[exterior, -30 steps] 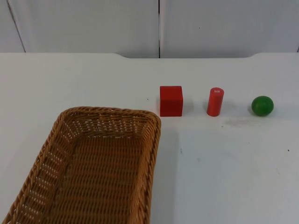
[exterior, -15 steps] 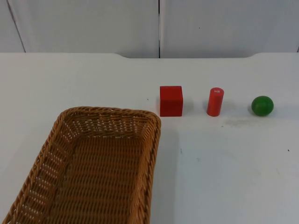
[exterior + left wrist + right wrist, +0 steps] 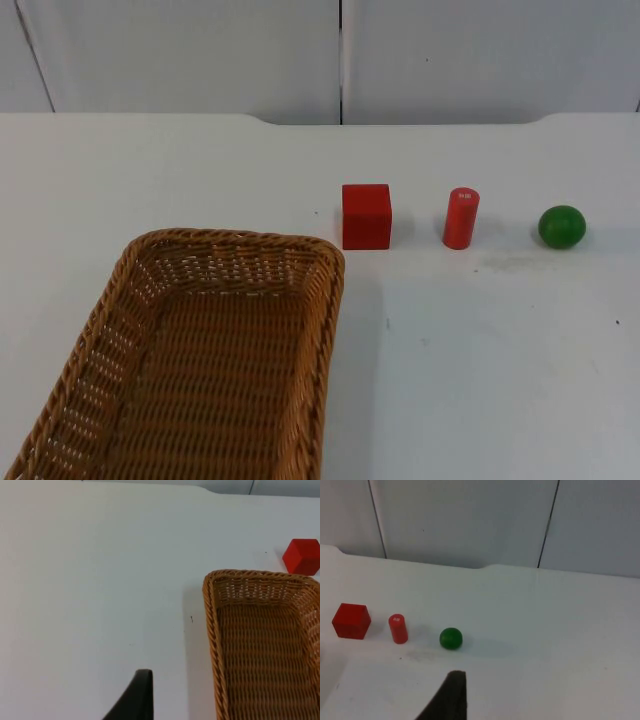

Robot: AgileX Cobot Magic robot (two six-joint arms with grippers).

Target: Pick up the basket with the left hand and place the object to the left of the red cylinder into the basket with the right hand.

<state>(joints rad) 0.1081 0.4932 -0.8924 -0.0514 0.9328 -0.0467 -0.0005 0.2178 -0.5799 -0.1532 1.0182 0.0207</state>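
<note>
- The basket (image 3: 200, 360) rests ungrasped on the tabletop (image 3: 480, 350), near the left tool (image 3: 135, 700); its spread can't be judged.
- The red cube (image 3: 366, 215) stands left of the red cylinder (image 3: 461, 217), free for the right tool (image 3: 447, 697); spread likewise unclear.

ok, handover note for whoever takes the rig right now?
Left gripper: above bare table beside the basket, holding nothing.
Right gripper: above the table short of the blocks, holding nothing.
Basket sits on the table, empty. Behind it stand, in a row, a red cube, the red cylinder and a green ball.
Done: nothing.
Left: lift the basket with the left arm, then put the red cube in with the right.
</note>
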